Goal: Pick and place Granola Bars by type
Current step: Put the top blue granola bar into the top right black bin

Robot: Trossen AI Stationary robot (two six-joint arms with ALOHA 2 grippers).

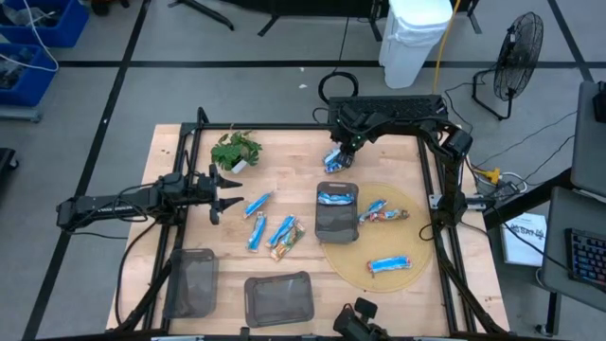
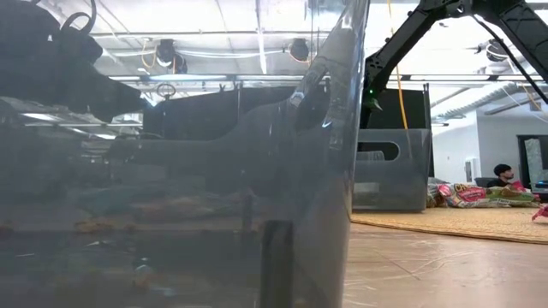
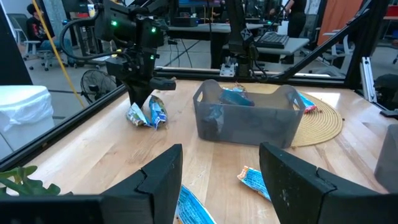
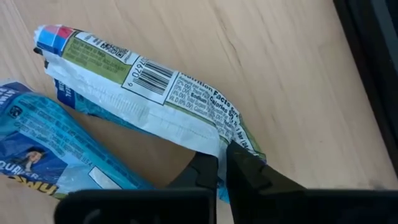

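Observation:
Several granola bars show in the high view. A few blue ones and a brown one [image 1: 289, 242] lie loose mid-table, and a blue bar [image 1: 336, 198] lies in the dark see-through plastic tray [image 1: 336, 224]. More bars [image 1: 390, 264] rest on the round woven mat [image 1: 417, 242]. My right gripper [image 1: 343, 147] hangs over two bars near the table's far edge, shut on one [image 4: 143, 93] whose white and green barcode side shows. A second blue bar [image 4: 37, 155] lies beside it. My left gripper [image 1: 222, 196] is open above the table's left part, near the loose bars. My right gripper pinches the bar's wrapper at one end [image 4: 239, 140] between its two fingers [image 4: 205, 165]. It comes from above, pointing down [image 3: 142, 99]. The bar [image 3: 157, 112] stands tilted below the fingers, with its lower end at the table; whether that end is lifted clear does not show.
Two more dark see-through plastic trays [image 1: 192, 284] [image 1: 277, 298] sit near the table's near edge. A green plant sprig [image 1: 235, 150] lies at the far left. A black frame [image 1: 284, 126] borders the table. A tray wall [image 2: 171, 171] blocks most of the low view.

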